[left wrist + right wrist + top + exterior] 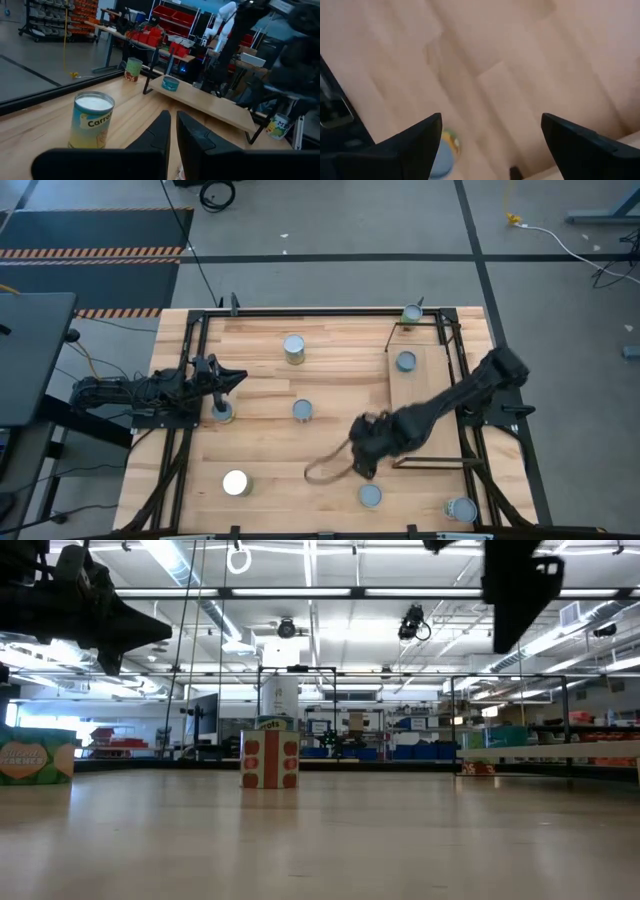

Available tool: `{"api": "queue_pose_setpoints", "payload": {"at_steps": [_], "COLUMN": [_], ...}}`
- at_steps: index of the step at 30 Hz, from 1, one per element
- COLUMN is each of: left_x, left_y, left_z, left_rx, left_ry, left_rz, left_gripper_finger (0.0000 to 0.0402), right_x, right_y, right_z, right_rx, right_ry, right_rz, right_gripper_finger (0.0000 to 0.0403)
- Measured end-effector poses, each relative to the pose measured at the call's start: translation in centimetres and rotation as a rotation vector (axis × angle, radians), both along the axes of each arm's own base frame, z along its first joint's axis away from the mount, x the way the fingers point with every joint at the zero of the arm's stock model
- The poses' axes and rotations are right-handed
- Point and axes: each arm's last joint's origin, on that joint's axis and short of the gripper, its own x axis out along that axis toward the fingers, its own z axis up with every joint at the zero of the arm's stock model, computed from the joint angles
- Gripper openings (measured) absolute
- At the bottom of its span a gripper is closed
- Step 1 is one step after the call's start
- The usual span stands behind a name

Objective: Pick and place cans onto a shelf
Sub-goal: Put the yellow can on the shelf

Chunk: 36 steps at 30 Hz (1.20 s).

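Several cans stand upright on the wooden tabletop: one by my left gripper, one in the middle, one farther back, a white-topped one near the front, and two at the front right. One can stands on the shelf at the right, and another at its far corner. My left gripper is shut and empty, above the table's left side. My right gripper is open and empty, above the table left of the shelf's near end.
The shelf's black frame rises above the table at the right. A thin brown loop hangs from my right gripper. In the left wrist view a can labelled with carrots stands close ahead, with the shelf board beyond.
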Motion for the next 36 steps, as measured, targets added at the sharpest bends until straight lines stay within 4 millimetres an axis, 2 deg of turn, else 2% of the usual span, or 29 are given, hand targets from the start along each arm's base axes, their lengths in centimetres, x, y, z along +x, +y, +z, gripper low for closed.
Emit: {"api": "queue_pose_setpoints", "payload": {"at_steps": [6,12,15,19,26,36], "left_x": [0.0,0.0,0.0,0.0,0.0,0.0], "left_y": [0.0,0.0,0.0,0.0,0.0,0.0], "left_z": [0.0,0.0,0.0,0.0,0.1,0.1], "left_rx": [-0.004,-0.004,-0.004,-0.004,-0.004,-0.005], "left_ry": [-0.002,-0.003,-0.002,-0.003,-0.008,-0.015], "left_rz": [0.0,0.0,0.0,0.0,0.0,0.0], "left_gripper_finger": [0.0036,0.0036,0.0036,0.0036,0.0036,0.0036], "right_x": [1.0,1.1,0.9,0.7,1.0,0.9], "right_y": [5.3,8.2,8.9,9.4,10.1,10.4], "right_z": [-2.5,-5.9,-6.8,-7.0,-7.7,-9.6], "right_rx": [-0.048,0.004,-0.013,-0.047,-0.051,-0.113], "right_ry": [0.065,0.125,0.14,0.121,0.094,0.145], "right_rz": [0.149,0.197,0.193,0.24,0.413,0.524], "right_gripper_finger": [0.0347,0.0347,0.0347,0.0347,0.0347,0.0347]}}
